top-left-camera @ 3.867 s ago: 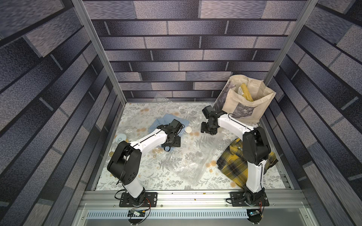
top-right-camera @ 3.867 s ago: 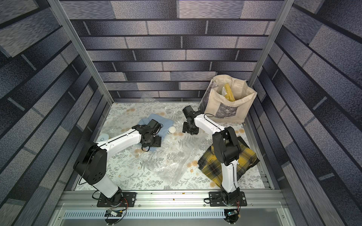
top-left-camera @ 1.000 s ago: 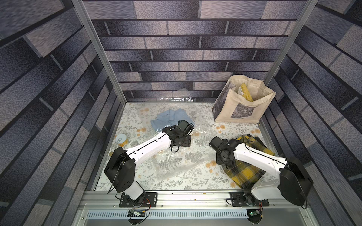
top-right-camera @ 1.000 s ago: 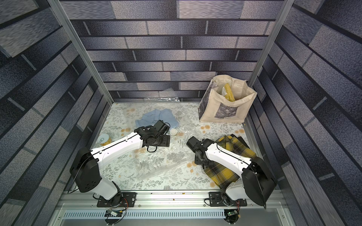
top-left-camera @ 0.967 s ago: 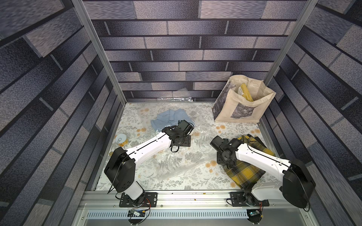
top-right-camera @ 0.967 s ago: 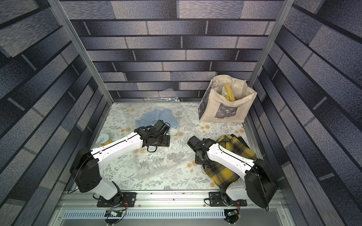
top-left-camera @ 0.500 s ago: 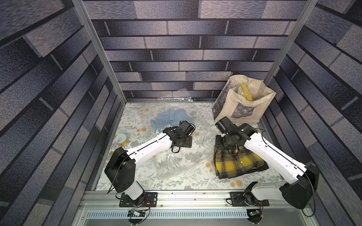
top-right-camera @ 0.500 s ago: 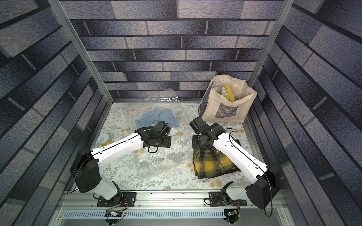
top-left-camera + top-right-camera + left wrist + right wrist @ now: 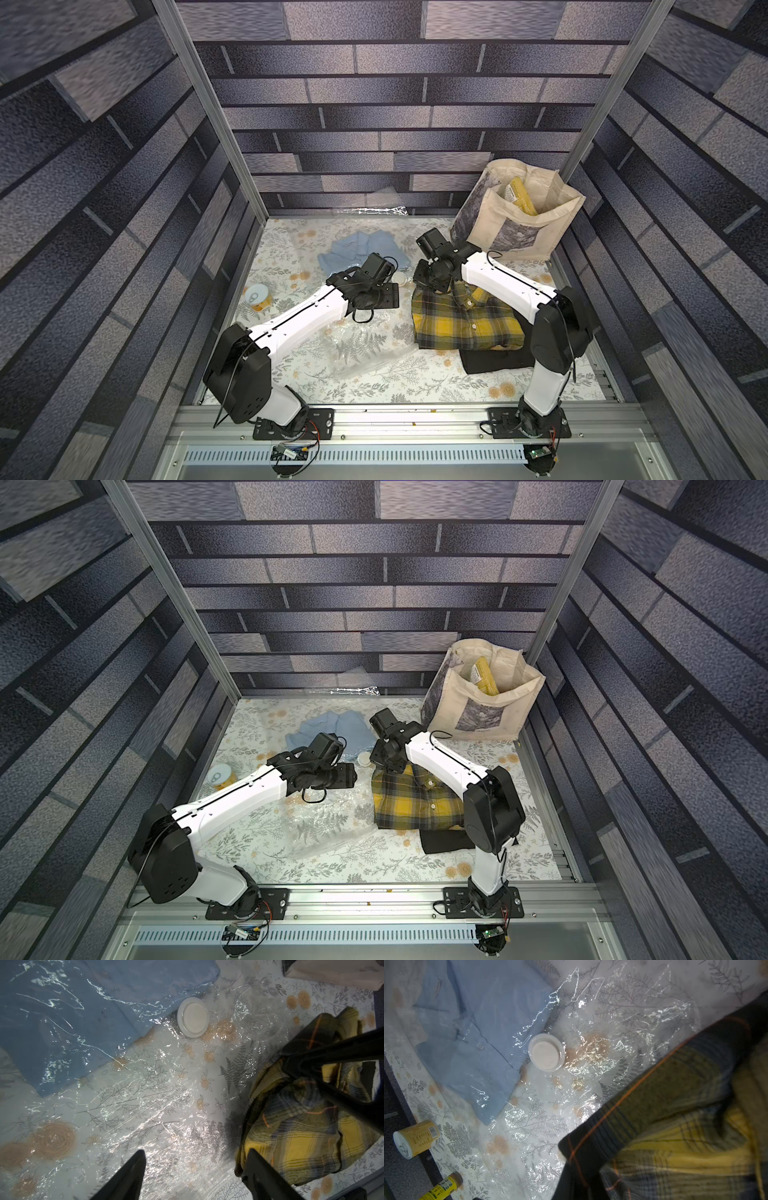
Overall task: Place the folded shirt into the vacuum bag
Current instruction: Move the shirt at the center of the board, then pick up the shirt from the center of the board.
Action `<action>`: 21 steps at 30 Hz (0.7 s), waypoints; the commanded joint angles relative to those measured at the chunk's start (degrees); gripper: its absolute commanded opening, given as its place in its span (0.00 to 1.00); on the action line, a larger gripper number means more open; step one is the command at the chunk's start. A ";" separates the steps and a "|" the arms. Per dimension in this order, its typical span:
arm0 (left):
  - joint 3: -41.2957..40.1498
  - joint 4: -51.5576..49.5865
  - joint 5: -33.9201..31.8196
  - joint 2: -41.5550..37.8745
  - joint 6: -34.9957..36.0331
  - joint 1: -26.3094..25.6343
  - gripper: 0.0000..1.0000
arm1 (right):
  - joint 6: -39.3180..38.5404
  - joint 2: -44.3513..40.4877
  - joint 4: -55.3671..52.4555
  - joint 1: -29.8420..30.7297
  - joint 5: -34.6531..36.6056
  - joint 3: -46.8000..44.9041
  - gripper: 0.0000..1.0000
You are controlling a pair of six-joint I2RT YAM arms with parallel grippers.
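Yellow-plaid folded shirt (image 9: 461,322) beside vacuum bag (image 9: 359,353), left gripper (image 9: 196,1151) spread above plastic, right gripper (image 9: 432,289) at shirt's edge (grip unclear)

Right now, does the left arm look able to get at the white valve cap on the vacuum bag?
Probably yes. The left gripper hangs open close to the valve cap, and the left wrist view shows only plastic of the vacuum bag between them. The plaid shirt lies aside.

Yellow-and-dark plaid shirt (image 9: 461,324), clear vacuum bag (image 9: 357,349) with white valve cap (image 9: 194,1018) — pale-blue shirt (image 9: 353,249), floral tablecloth (image 9: 436,386)
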 commanded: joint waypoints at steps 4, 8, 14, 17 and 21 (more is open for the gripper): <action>-1.73 1.16 5.78 -3.04 -1.51 3.33 0.78 | -6.57 3.30 3.18 -1.34 -9.87 5.32 0.49; 1.03 -4.42 1.13 -3.60 0.31 2.20 0.78 | -15.81 -6.76 -1.75 -3.20 -10.01 0.90 0.64; 10.40 -7.53 -4.86 3.32 3.09 -9.22 0.79 | -16.77 -29.21 -4.72 -15.56 -7.95 -24.58 0.68; 17.67 -5.17 -3.14 11.52 2.16 -14.88 0.78 | -15.92 -36.14 -6.07 -22.31 -6.66 -33.68 0.70; 31.77 -5.24 -0.68 23.69 2.28 -19.23 0.77 | -14.30 -41.96 -6.30 -31.48 -2.73 -40.27 0.73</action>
